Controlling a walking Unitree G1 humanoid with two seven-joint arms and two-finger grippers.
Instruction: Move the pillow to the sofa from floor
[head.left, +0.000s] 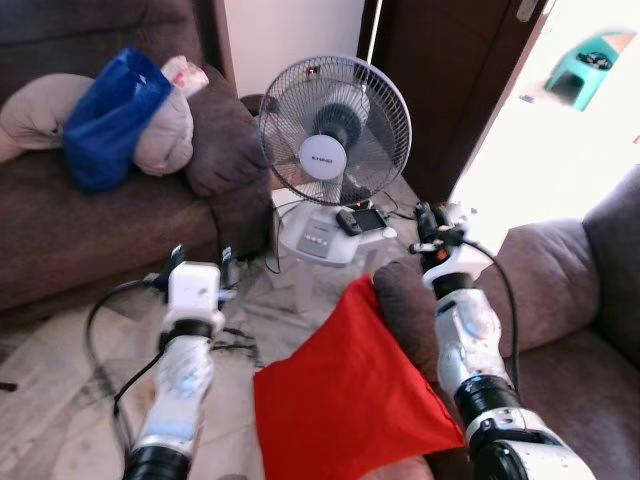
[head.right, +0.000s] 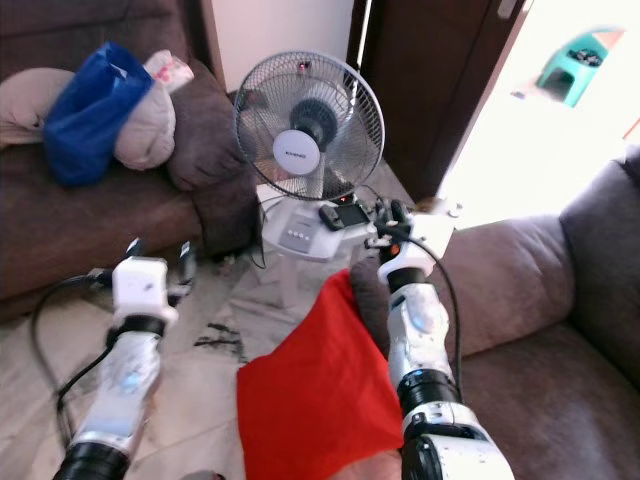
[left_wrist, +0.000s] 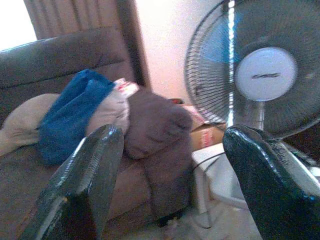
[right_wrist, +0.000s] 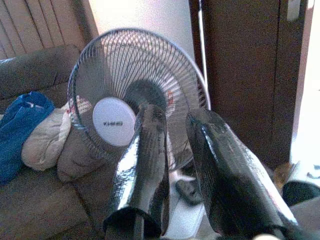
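Two silver arms with white wrist blocks, looping black cables, and glossy long black fingers (left_wrist: 90, 175)

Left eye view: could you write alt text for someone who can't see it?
A red pillow rests between the robot's arms against a brown sofa. Both grippers, left and right, are raised toward a white fan; a second sofa holds a blue bag and beige cushions.

End effector (right_wrist: 175, 165) before fan (right_wrist: 132, 95)
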